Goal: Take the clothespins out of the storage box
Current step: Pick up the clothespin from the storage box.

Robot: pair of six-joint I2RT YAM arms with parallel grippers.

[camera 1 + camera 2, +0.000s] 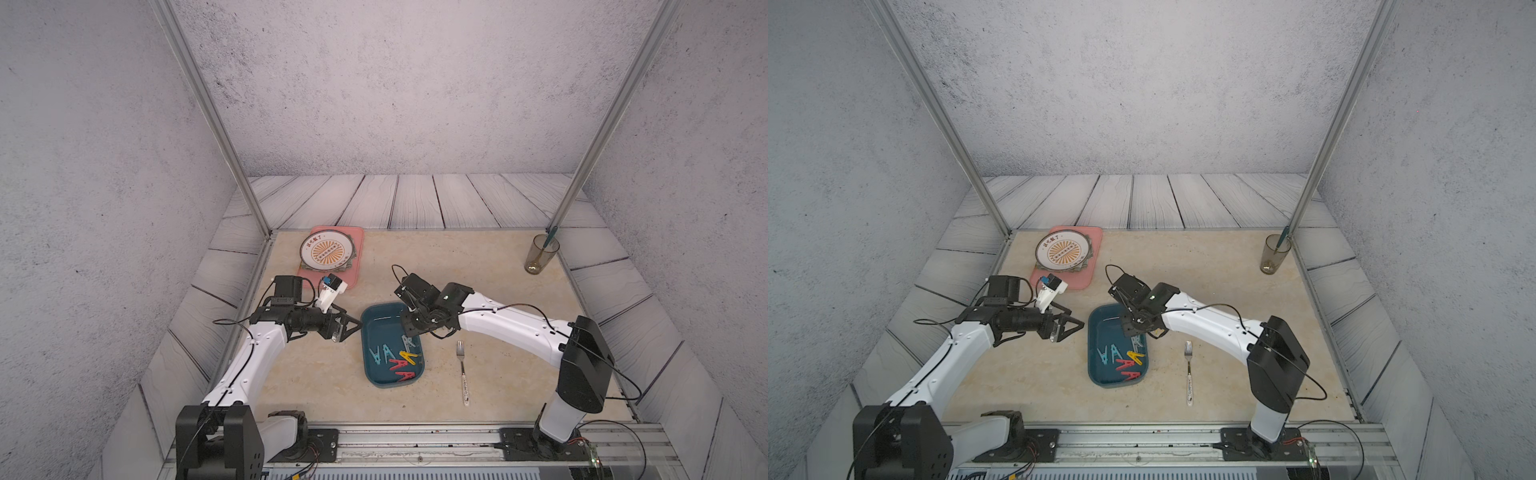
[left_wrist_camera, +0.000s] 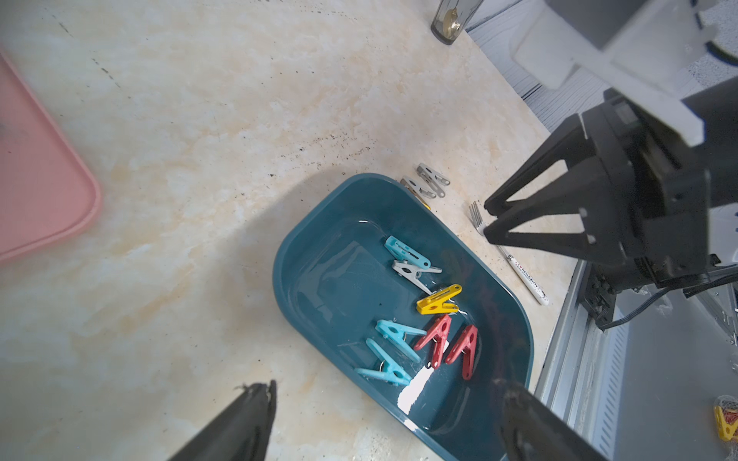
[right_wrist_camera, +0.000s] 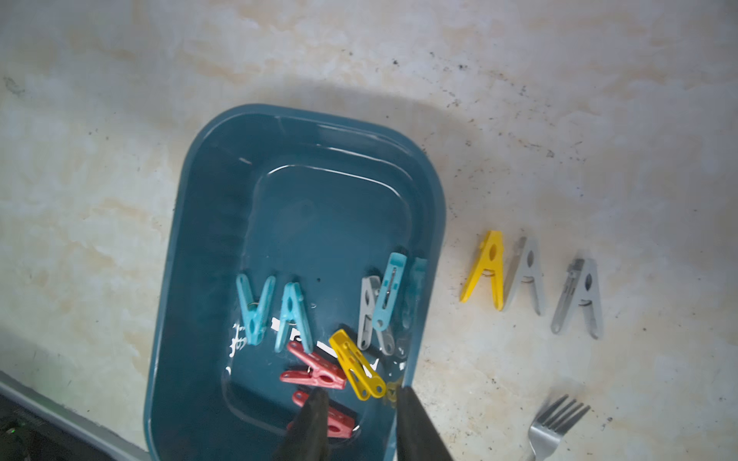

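The dark teal storage box (image 1: 380, 328) (image 3: 319, 223) lies mid-table. Several clothespins (image 1: 395, 359) (image 2: 435, 303) in light blue, grey, yellow and red lie in its near half. Outside it, by its right wall, lie a yellow clothespin (image 3: 489, 271) and two grey clothespins (image 3: 529, 275) (image 3: 583, 295); my right arm hides them in both top views. My right gripper (image 3: 361, 395) (image 1: 409, 331) hangs open over the box's right side, above the red and yellow pins, holding nothing. My left gripper (image 2: 387, 395) (image 1: 355, 326) is wide open and empty, just left of the box's far corner.
A metal fork (image 1: 462, 370) (image 3: 555, 423) lies right of the box. A pink tray (image 1: 353, 276) carrying a plate (image 1: 326, 249) sits at the back left, behind the left gripper. A glass (image 1: 540, 253) stands at the back right corner. A metal rail runs along the front edge.
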